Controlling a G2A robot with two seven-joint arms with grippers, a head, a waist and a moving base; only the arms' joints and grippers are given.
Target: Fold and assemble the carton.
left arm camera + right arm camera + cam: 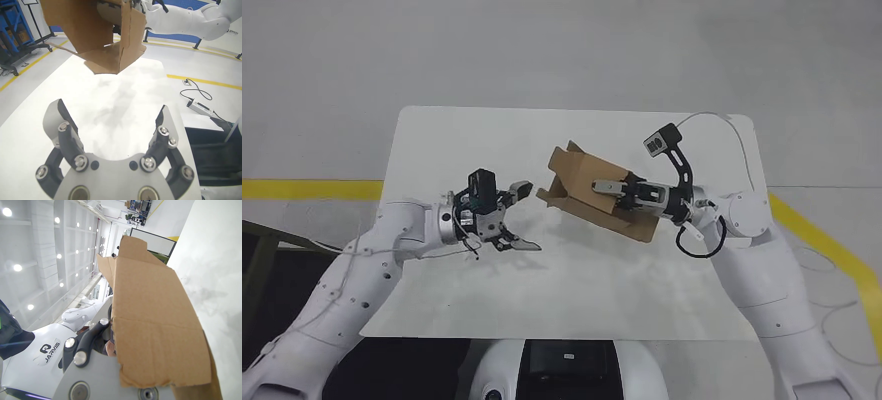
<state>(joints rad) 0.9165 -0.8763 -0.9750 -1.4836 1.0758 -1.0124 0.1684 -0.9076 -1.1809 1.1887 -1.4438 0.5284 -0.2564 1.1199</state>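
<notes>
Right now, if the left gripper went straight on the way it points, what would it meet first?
Probably the carton, held ahead by the right gripper above the table. Depth is unclear; the open left gripper might instead pass just under its lower edge.

White table (572, 290), yellow floor line (302, 188)

- The carton (597, 195) is plain brown corrugated cardboard, half-opened into a box shape, with its end flaps loose and unfolded
- It hangs in the right pincer (614, 187), which clamps one wall near the end closest to that arm
- It is lifted clear of the tabletop (642, 290) and tilted, with one corner lowest
- Its open end faces the left pincer (514, 215), near it but apart from it
</notes>
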